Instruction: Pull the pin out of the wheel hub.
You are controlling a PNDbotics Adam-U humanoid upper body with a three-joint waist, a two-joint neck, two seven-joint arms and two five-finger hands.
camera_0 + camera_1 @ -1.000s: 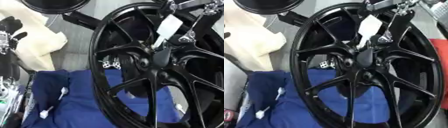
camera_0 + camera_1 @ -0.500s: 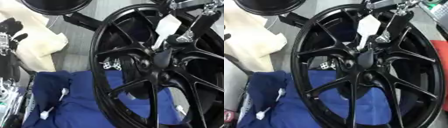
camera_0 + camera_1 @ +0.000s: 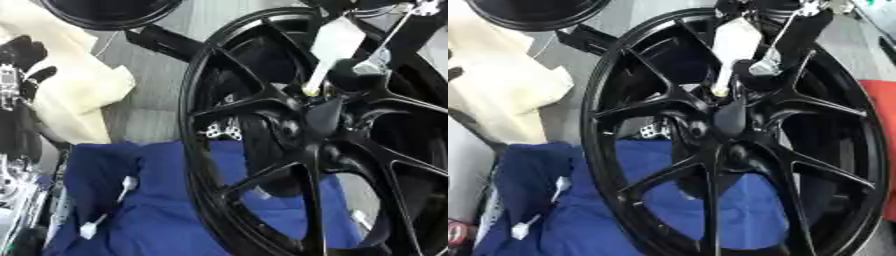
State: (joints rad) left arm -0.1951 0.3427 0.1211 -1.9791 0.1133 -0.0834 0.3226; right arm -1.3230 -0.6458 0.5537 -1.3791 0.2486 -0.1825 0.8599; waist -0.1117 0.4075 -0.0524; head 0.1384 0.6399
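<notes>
Glossy black metal wheel hub (image 3: 732, 145) on soft blue cloth (image 3: 166, 210), white plastic-looking pin (image 3: 730, 52), cream fabric (image 3: 66, 90).

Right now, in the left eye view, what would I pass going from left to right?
Left hand → cream cloth → white plug on blue cloth → black wheel → white pin at the hub.

Soft even daylight, slight overall blur, pale floor (image 3: 166, 95) washed bright at twelve o'clock, black wheel (image 3: 728, 130) spokes showing dull sheen, blue cloth (image 3: 166, 215) shadowed beneath rim at six o'clock
</notes>
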